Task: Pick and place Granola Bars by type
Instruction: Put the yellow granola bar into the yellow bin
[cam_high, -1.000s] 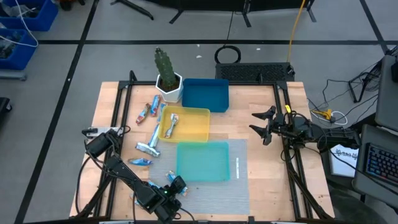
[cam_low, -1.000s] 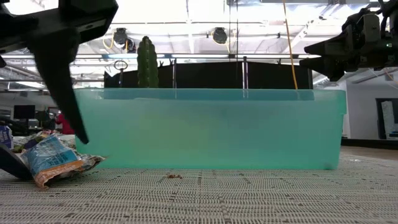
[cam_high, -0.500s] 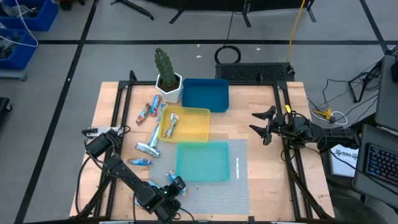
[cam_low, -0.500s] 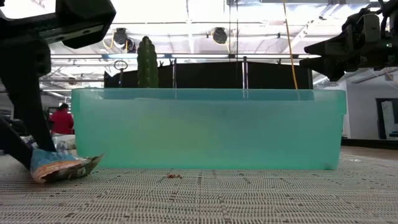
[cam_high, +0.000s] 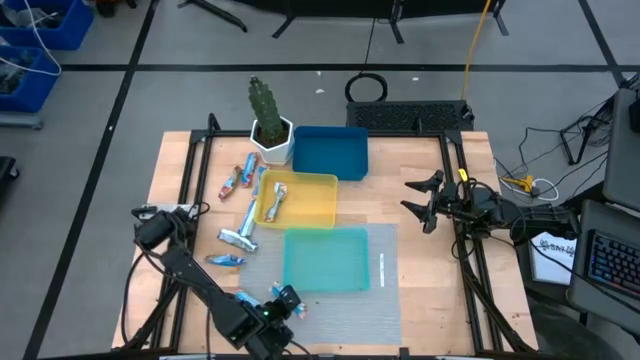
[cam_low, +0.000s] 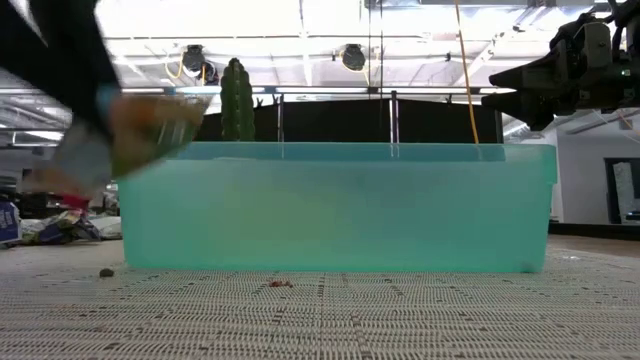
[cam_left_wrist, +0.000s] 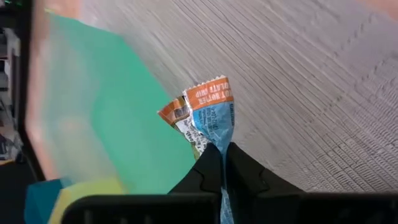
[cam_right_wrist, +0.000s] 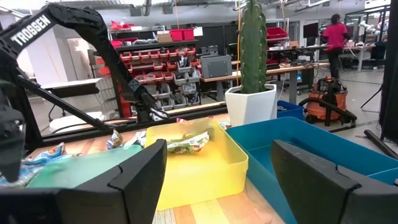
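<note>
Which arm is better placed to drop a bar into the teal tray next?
Left. The left gripper is shut on a granola bar, lifted beside the teal tray; the right gripper waits open, empty, farther off.

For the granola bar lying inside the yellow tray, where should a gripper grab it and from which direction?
Judging by its pose, take the granola bar across its narrow middle, coming straight down from above. It lies flat on the floor of the yellow tray, whose walls block any sideways approach, and its slim width should fit between open fingers.
</note>
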